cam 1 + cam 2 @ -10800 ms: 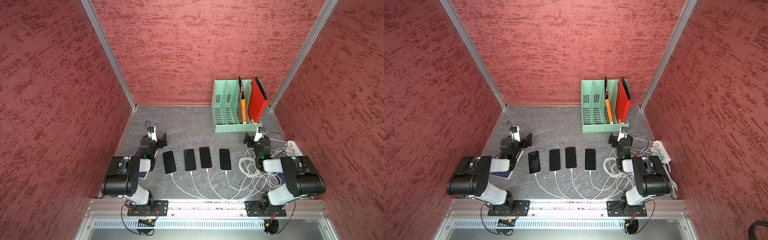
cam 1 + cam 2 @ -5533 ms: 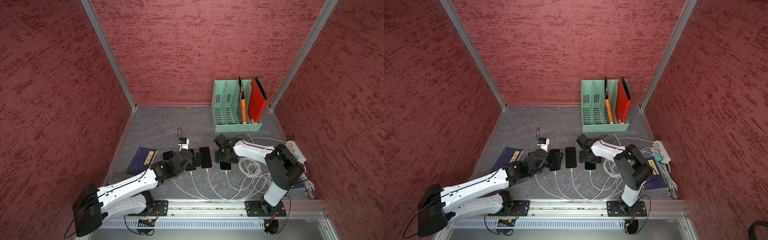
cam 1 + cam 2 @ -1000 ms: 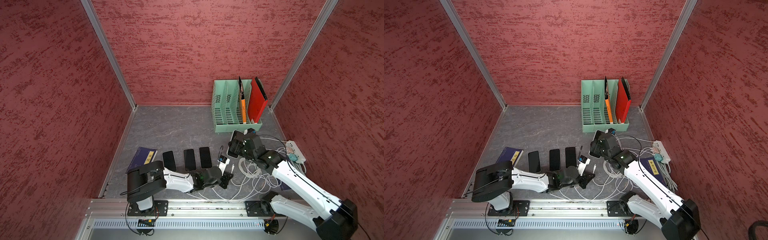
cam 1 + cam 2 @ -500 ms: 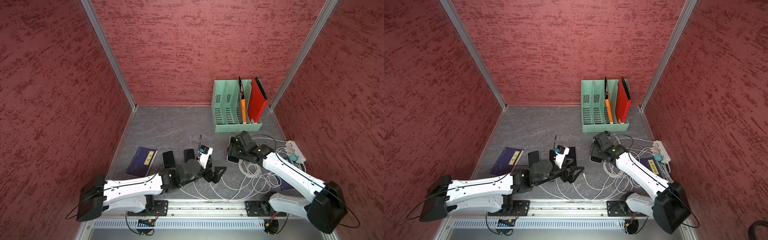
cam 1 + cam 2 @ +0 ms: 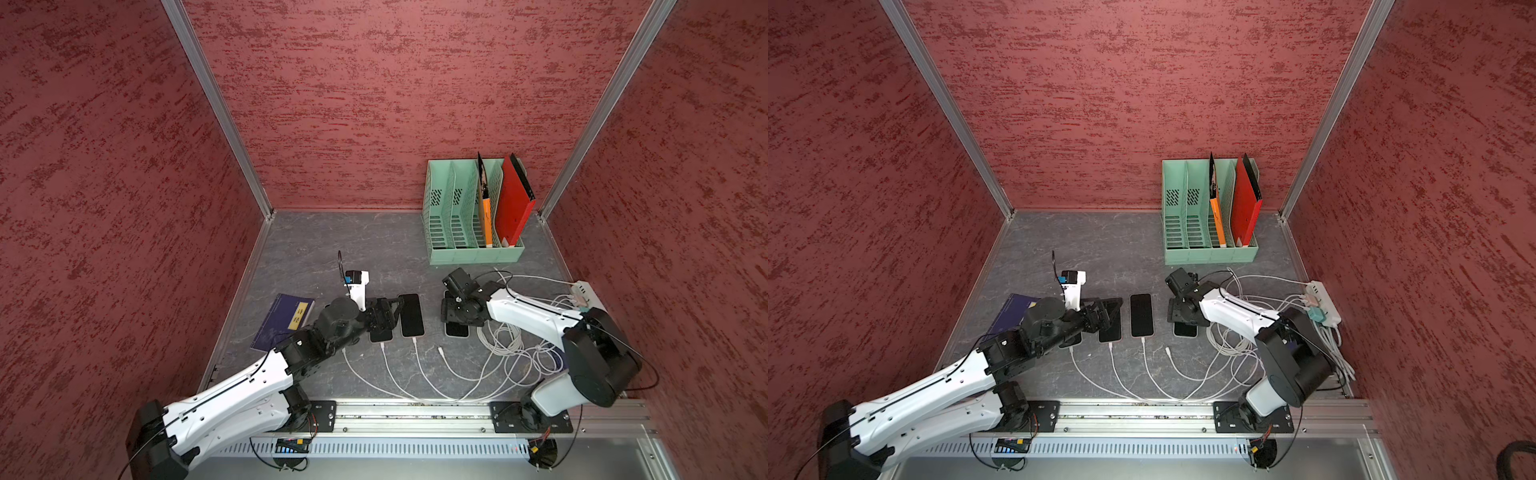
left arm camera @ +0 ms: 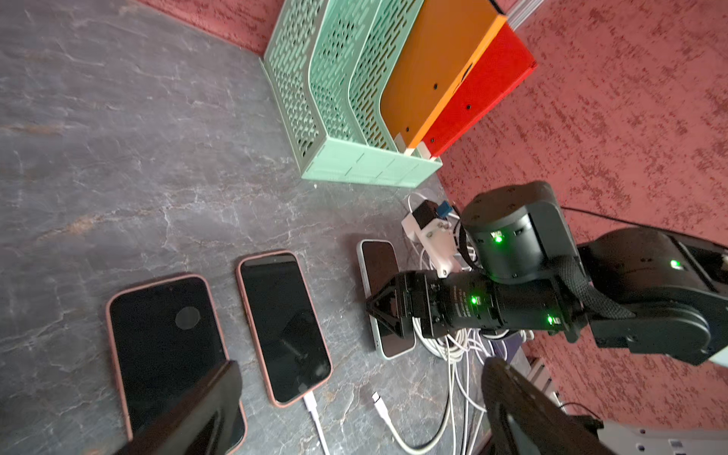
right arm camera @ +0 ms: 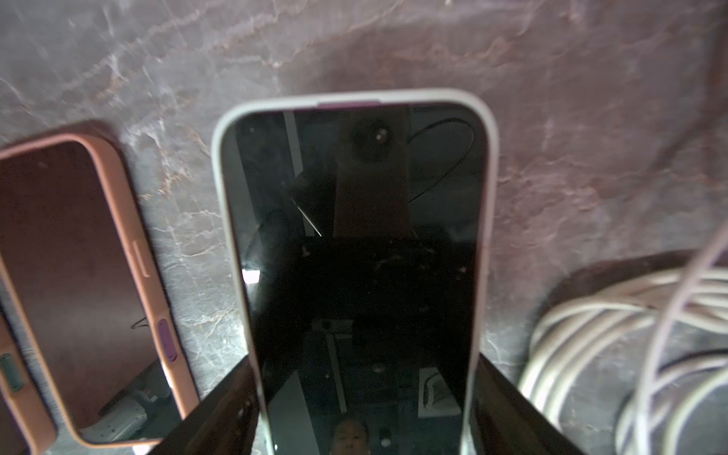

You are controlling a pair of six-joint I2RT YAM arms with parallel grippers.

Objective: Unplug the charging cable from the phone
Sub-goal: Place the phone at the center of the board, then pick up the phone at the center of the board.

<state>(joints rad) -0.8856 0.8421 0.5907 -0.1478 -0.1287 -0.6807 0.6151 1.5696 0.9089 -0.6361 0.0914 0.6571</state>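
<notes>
White charging cable (image 6: 379, 402) is lying unplugged beside the pale-cased black phone (image 7: 354, 197); our right gripper (image 7: 363, 357) is pinching its sides, left gripper (image 6: 356, 372) gaping wide.

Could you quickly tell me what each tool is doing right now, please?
Left tool: open, holding nothing.
Right tool: closed on the sides of the pale-cased phone.
</notes>
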